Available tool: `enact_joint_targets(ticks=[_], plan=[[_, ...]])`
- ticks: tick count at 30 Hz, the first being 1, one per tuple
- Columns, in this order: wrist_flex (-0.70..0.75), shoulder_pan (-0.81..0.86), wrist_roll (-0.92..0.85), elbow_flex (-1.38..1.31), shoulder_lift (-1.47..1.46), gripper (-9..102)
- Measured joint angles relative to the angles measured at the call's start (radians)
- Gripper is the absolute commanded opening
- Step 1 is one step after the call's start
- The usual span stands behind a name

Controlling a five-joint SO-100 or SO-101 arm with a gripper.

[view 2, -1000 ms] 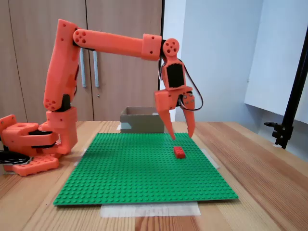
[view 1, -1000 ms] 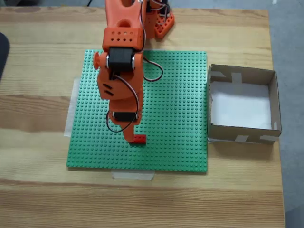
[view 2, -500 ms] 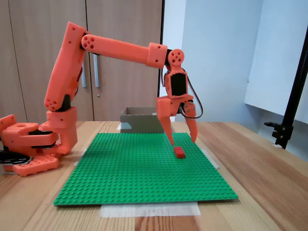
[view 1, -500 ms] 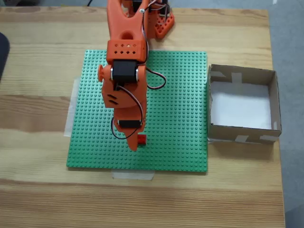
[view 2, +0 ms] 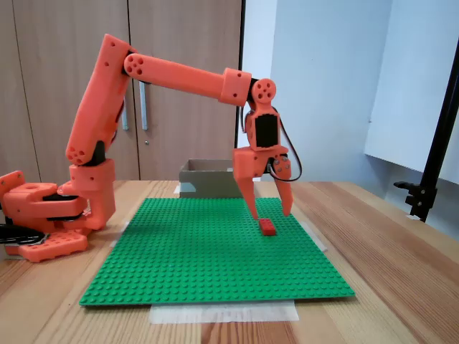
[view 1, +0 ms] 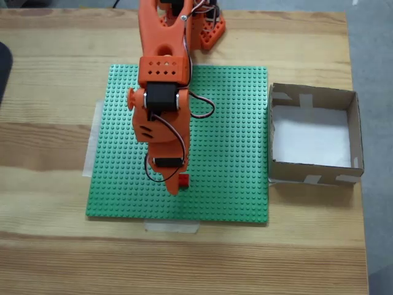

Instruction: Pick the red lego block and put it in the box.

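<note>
Nothing is grasped yet: the gripper [view 2: 271, 215] hangs spread wide over the red lego block [view 2: 267, 227] at frame centre, the box [view 1: 314, 136] at right empty.

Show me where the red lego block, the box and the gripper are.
red lego block [view 2: 268, 228], side fixed view, its top.
box [view 1: 313, 173], top-down fixed view, near cardboard wall.
gripper [view 2: 271, 216], side fixed view, midway between fingertips.

The small red lego block [view 2: 268, 227] lay flat on the green plate [view 2: 201, 258], mostly hidden in the view from above. The box [view 1: 314, 136] sat open and empty beside the plate, brown outside, white inside.
</note>
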Motion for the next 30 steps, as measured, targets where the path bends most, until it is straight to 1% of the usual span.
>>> enact_joint_targets(ticks=[15,30], plan=[[-0.037,0.000,-0.012,0.041,-0.008,28],[-0.083,0.000,-0.012,0.064,-0.008,23]])
